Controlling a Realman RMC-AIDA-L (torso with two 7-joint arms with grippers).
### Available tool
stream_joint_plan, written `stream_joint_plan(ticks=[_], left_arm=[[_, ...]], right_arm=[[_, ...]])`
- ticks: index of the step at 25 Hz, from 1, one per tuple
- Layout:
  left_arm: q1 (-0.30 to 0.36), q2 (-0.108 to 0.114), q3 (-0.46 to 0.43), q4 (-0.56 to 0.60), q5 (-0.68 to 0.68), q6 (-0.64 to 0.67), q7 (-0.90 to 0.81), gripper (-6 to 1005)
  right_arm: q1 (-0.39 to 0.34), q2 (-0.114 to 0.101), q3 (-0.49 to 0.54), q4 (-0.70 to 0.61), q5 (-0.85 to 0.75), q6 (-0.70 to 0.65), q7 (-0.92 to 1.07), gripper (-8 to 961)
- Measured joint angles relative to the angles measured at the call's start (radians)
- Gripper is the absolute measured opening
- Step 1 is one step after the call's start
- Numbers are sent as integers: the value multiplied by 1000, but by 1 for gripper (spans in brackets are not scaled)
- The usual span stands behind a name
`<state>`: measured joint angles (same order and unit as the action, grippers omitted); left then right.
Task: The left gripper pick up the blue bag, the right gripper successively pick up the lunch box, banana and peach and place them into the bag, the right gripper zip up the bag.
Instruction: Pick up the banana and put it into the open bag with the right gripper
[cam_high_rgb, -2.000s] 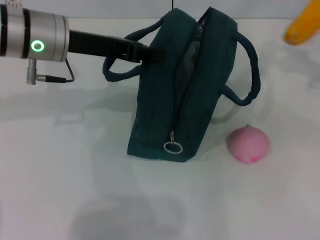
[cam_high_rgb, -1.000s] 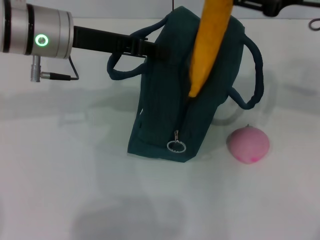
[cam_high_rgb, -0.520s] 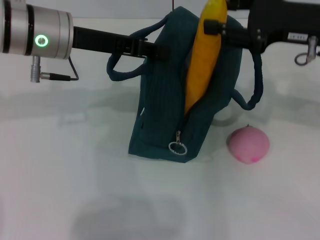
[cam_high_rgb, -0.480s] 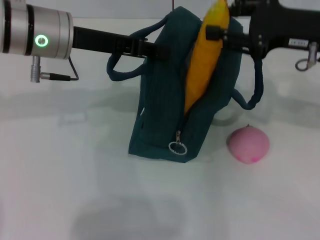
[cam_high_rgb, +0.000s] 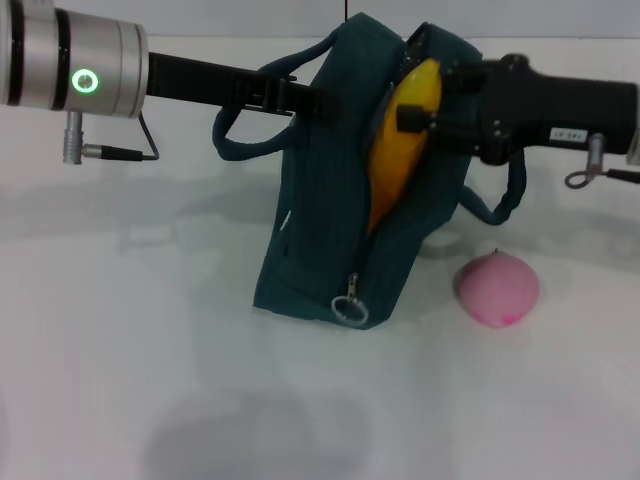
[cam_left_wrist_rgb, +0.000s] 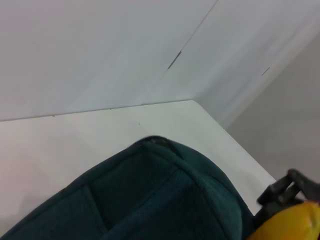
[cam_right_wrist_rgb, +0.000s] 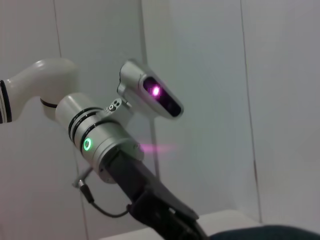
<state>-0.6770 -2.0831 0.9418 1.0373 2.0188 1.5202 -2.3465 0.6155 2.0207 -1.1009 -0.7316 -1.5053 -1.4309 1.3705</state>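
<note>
Yellow banana (cam_high_rgb: 405, 150), clamped by right gripper (cam_high_rgb: 418, 118), sits half inside bag (cam_high_rgb: 330, 230) pinched by left gripper (cam_high_rgb: 315, 102).

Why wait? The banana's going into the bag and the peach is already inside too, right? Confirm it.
Not quite. The head view shows the peach on the table beside the blue bag, not inside. The right gripper is lowering the banana into the bag.

My left arm reaches in from nine o'clock, its silver wrist ring lit green, and my left gripper (cam_high_rgb: 300, 101) is clamped at the centre-top. My right arm comes in level from three o'clock, and my right gripper (cam_high_rgb: 415, 118) is closed, its black fingers pointing toward nine o'clock, close to my left gripper.
</note>
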Motion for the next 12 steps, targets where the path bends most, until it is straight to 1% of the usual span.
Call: stream_joint_plan(ticks=[5,12], left_arm=[[1,0,0,0,0,0,0,55],[5,0,0,0,0,0,-2,55]], right_arm=[[11,-6,-52,18,-29,44,74,432],[18,-13,-61,-8,-128,58,268,430]])
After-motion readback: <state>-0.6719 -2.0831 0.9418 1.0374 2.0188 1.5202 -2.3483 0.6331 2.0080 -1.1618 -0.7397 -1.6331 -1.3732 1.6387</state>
